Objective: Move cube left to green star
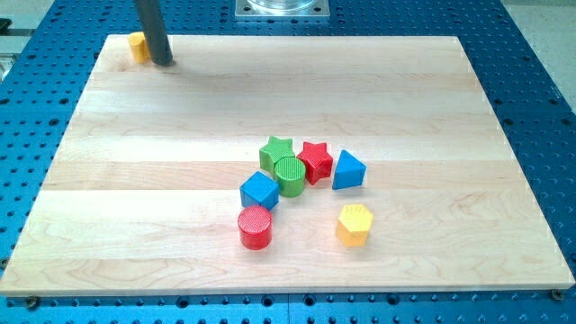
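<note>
A blue cube [259, 191] lies near the board's middle, just below-left of a green star [275, 151] and touching a green cylinder [290, 175]. My tip [163, 62] stands at the board's top left corner, far from the cube, right beside a yellow block [138, 45] whose shape is partly hidden behind the rod.
A red star [315, 160] sits right of the green star, and a blue triangular block [347, 170] right of that. A red cylinder [256, 228] lies below the cube. A yellow hexagon [354, 224] lies at lower right. The wooden board [135, 180] rests on a blue perforated table.
</note>
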